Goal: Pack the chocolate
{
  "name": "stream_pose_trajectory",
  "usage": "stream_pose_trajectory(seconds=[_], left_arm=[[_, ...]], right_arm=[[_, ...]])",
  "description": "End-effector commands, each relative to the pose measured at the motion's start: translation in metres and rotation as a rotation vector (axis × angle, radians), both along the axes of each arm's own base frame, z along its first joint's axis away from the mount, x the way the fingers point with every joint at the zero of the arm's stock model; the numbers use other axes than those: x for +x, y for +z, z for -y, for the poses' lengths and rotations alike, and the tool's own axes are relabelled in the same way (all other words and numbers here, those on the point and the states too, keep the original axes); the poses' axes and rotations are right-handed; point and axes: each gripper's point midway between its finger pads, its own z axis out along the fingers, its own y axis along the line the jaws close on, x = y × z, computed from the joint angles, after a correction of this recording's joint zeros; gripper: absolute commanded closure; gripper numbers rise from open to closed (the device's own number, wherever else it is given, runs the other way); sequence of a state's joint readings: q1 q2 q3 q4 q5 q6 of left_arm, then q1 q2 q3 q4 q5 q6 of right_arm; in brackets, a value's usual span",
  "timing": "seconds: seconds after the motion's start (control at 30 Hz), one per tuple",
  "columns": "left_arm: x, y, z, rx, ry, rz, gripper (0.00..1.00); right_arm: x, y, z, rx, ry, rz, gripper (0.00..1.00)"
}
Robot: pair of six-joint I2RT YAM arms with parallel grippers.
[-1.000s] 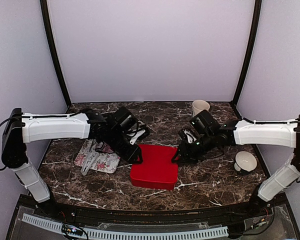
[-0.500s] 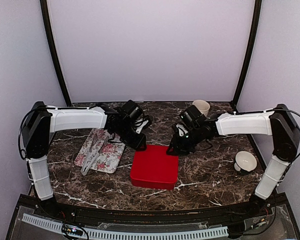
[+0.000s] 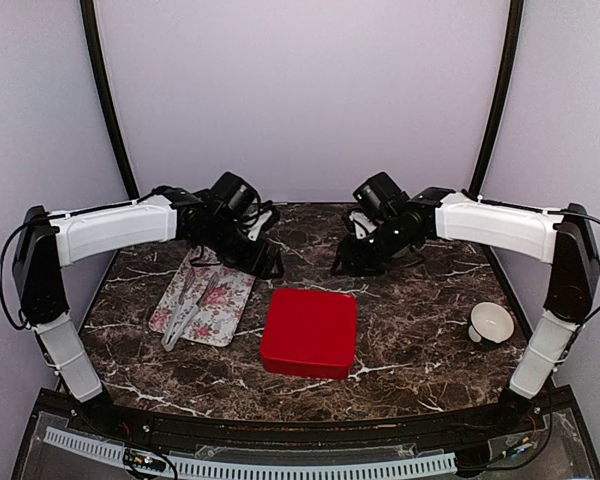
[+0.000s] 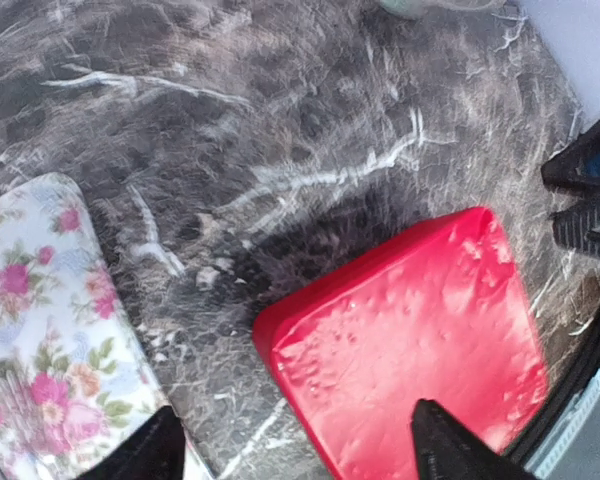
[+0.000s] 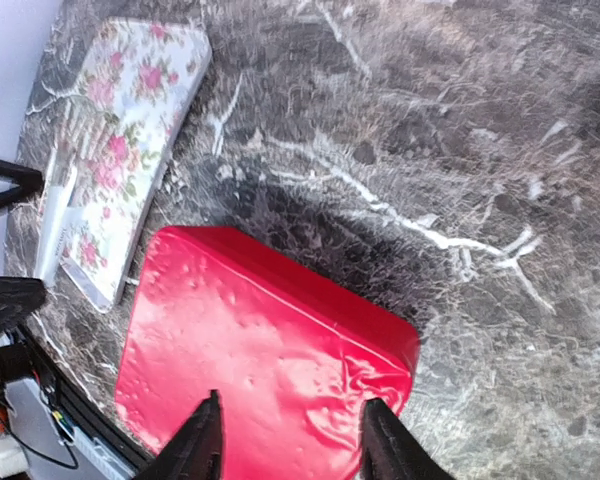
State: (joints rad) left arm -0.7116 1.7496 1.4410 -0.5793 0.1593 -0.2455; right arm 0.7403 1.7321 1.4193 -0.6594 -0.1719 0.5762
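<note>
No chocolate shows in any view. A closed red box (image 3: 308, 333) lies in the middle of the marble table (image 3: 420, 340), its lid wrinkled and dimpled. My left gripper (image 3: 268, 266) hangs above and behind the box's far left corner. In the left wrist view this left gripper (image 4: 300, 455) stands wide open over the red box (image 4: 410, 340), with nothing between its fingers. My right gripper (image 3: 343, 265) hovers behind the far right corner. The right wrist view shows that right gripper (image 5: 292, 445) open over the red box (image 5: 260, 350), touching nothing.
A floral tray (image 3: 225, 290) with grey tongs (image 3: 185, 312) lies left of the box; both also show in the right wrist view, the tray (image 5: 130, 120) and tongs (image 5: 55, 215). A white bowl (image 3: 491, 322) sits on the right. Purple walls close in the back and sides.
Both arms have drawn back from the red box toward the rear of the table and risen. Both grippers have opened wider. The box stays put.
</note>
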Motion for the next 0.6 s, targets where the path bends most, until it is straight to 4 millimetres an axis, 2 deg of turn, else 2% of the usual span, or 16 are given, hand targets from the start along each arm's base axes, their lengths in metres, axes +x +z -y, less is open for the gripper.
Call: stream_pose_trajectory(seconds=[0.0,0.03,0.07,0.13,0.27,0.37,0.43,0.57], left_arm=[[0.009,0.072,-0.030,-0.115,0.075,0.083,0.06],[0.013,0.083,-0.040,-0.125,0.099,0.096,0.04],[0.017,0.093,-0.051,-0.144,0.122,0.104,0.03],[0.024,0.111,-0.074,-0.191,0.180,0.114,0.01],[0.029,0.127,-0.120,-0.246,0.324,0.097,0.01],[0.026,0.124,-0.156,-0.244,0.429,0.072,0.01],[0.020,0.114,-0.178,-0.243,0.494,0.045,0.01],[0.000,0.093,-0.205,-0.220,0.575,0.020,0.01]], right_arm=[[0.011,0.067,0.020,0.049,-0.036,0.141,0.43],[0.014,0.071,0.024,0.055,-0.049,0.149,0.38],[0.015,0.089,0.032,0.083,-0.063,0.181,0.34],[0.018,0.107,0.046,0.107,-0.087,0.221,0.28],[0.019,0.128,0.082,0.124,-0.145,0.279,0.13],[0.012,0.139,0.110,0.156,-0.193,0.318,0.02],[0.007,0.140,0.127,0.178,-0.224,0.334,0.00],[-0.008,0.120,0.159,0.177,-0.296,0.333,0.00]])
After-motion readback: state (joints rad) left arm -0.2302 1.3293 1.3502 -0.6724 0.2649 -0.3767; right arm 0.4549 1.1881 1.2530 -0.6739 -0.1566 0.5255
